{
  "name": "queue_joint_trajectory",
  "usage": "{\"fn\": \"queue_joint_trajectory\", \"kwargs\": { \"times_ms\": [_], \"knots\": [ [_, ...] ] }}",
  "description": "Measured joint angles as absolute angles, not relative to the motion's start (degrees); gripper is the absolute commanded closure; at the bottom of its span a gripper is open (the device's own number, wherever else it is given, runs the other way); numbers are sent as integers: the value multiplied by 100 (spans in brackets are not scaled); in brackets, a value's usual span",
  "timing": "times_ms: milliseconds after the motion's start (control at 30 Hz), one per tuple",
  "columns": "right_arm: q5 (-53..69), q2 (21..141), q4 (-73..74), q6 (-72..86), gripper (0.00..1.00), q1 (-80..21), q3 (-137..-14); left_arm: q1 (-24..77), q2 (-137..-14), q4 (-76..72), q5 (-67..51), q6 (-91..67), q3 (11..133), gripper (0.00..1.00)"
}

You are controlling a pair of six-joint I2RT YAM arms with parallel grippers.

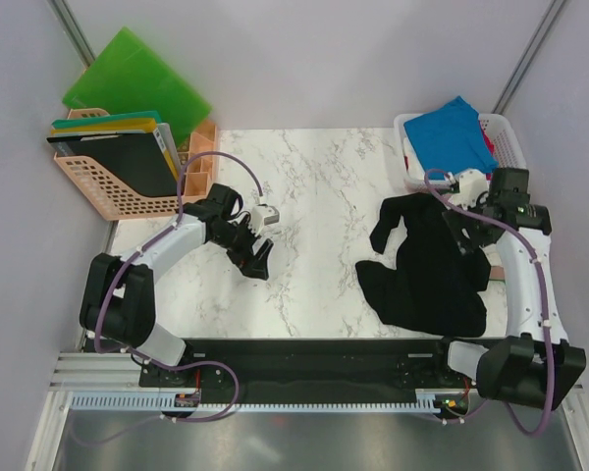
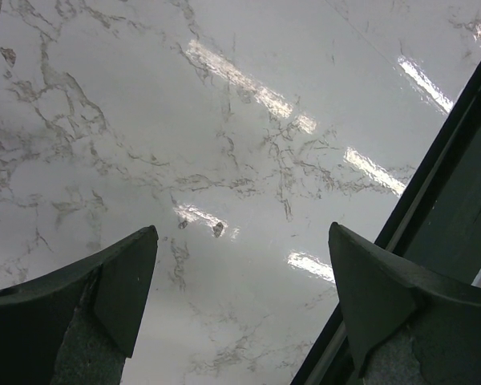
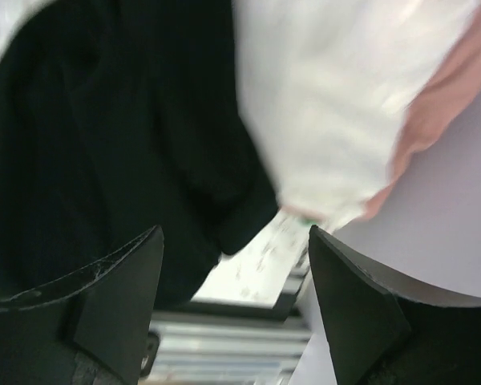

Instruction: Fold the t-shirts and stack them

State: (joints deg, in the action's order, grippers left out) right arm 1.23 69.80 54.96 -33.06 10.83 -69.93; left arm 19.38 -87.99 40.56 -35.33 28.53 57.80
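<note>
The black t-shirt lies crumpled at the right of the marble surface, just under the right pincer, whose jaws stand apart, gripping nothing. The left pincer gapes wide over marble, well apart from it. Only the top view shows a blue t-shirt in the white basket. The right wrist view shows blurred white cloth and pink cloth.

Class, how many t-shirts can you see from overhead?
More than 2: a black t-shirt crumpled on the table's right side, part of a pink one beside it; a blue t-shirt atop the white basket, with red cloth showing and others possibly hidden beneath it.
</note>
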Motion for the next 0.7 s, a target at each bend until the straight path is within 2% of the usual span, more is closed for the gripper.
{"fn": "queue_joint_trajectory", "kwargs": {
  "times_ms": [167,333,467,700],
  "knots": [
    [370,6077,6027,-3618,19,1347,-5612,1940,-8705,4014,-3391,2853,5780,7],
    [587,5771,6173,-3763,18,1581,-4943,1942,-8383,3721,-2952,2847,5677,7],
    [784,6088,6007,-4005,18,2316,-4934,1918,-7688,3507,-2324,2858,5500,5],
    [1474,7708,5793,-4958,11,4399,-5231,1568,-6987,3249,-1594,2985,5498,4]
  ]
}}
